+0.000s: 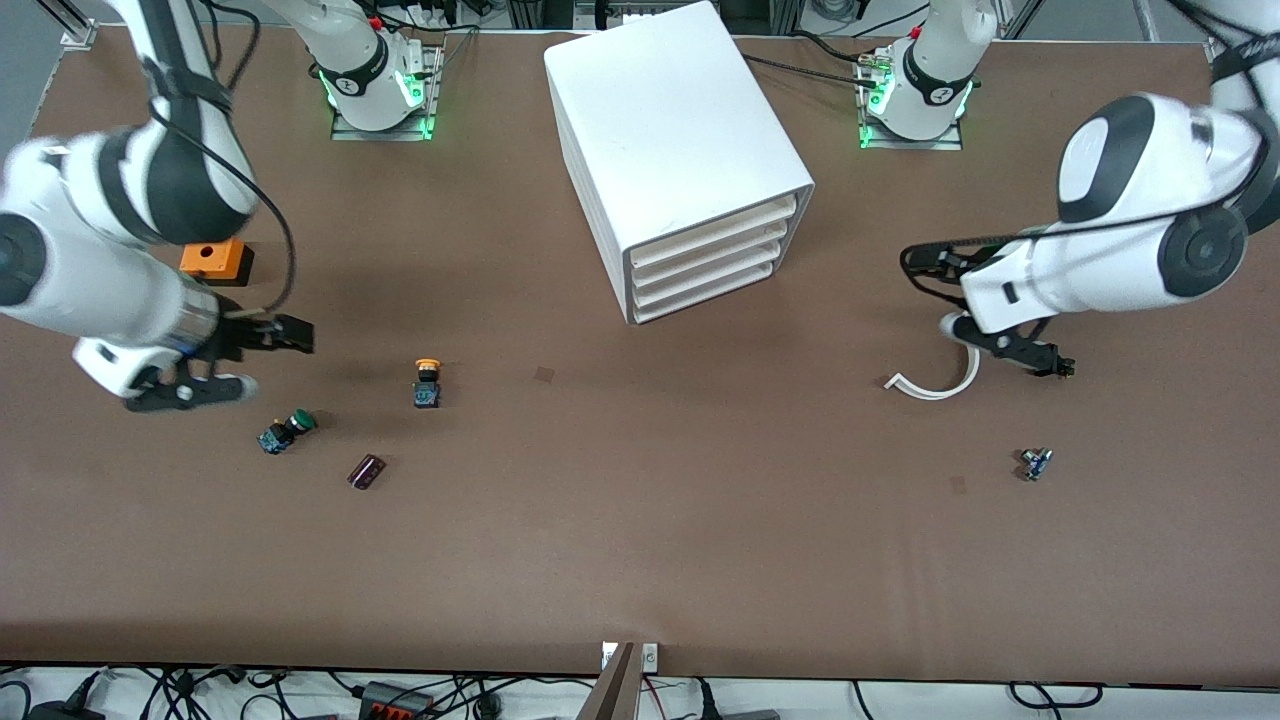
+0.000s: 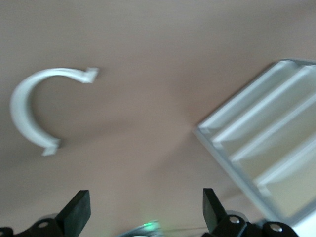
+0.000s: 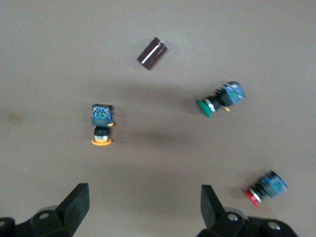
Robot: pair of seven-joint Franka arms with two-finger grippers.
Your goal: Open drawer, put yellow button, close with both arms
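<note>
The yellow button [image 1: 427, 383] lies on its side on the brown table, toward the right arm's end; it also shows in the right wrist view [image 3: 101, 126]. The drawer [image 1: 712, 222], uppermost of four in the white cabinet [image 1: 680, 130], is shut. My right gripper [image 1: 262, 362] is open and empty, above the table beside the yellow button and the green button [image 1: 286, 431]; in its wrist view [image 3: 143, 205] the jaws stand wide apart. My left gripper [image 1: 1045, 360] is open and empty over a white curved piece [image 1: 935, 385], toward the left arm's end of the cabinet [image 2: 261, 153].
A dark cylinder [image 1: 366, 471] lies nearer to the front camera than the yellow button. A red button [image 3: 264, 188] shows only in the right wrist view. An orange block [image 1: 214, 260] sits by the right arm. A small part [image 1: 1036, 463] lies near the left arm's end.
</note>
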